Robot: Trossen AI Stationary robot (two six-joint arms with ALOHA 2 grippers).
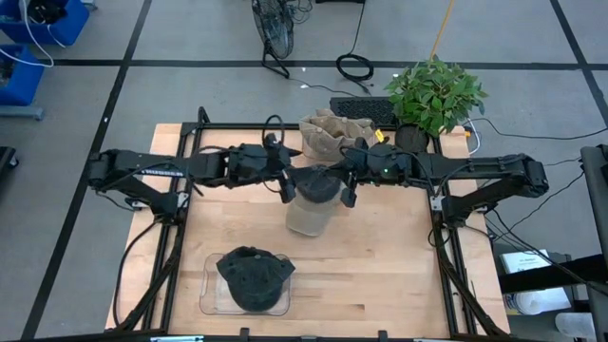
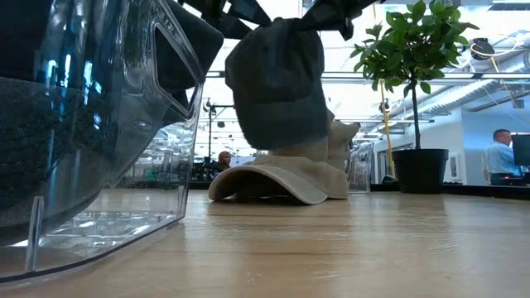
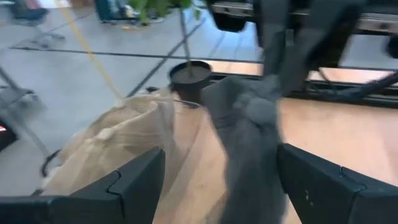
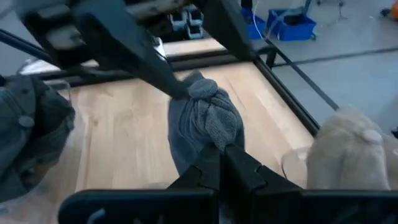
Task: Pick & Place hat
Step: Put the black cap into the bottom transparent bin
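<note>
A dark grey knit hat point(image 1: 318, 185) hangs in the air at the table's middle, between both arms, above a beige cap point(image 1: 306, 220) that lies flat on the wood point(image 2: 273, 184). My right gripper point(image 4: 221, 152) reaches in from the table's right and is shut on the grey hat point(image 4: 205, 118). My left gripper point(image 3: 221, 152) comes in from the left and is open, with a finger on each side of the hat point(image 3: 249, 143). In the low view the hat point(image 2: 277, 83) hangs clear of the table. My right gripper pinches a bunched fold of the grey hat's knit point(image 4: 217, 134) between its two fingers, coming level from the table's right. The hat is lifted clear and hangs below the fingers. My left gripper: one finger point(image 4: 161, 74) reaches the hat's gathered top; I cannot tell whether it touches.
A clear bin point(image 1: 214, 299) with dark hats stands at the near edge, left of centre, and fills the low view's left point(image 2: 99, 124). A clear container of beige hats point(image 1: 328, 133) and a potted plant point(image 1: 432, 95) stand at the far edge. Bare wood lies to the right.
</note>
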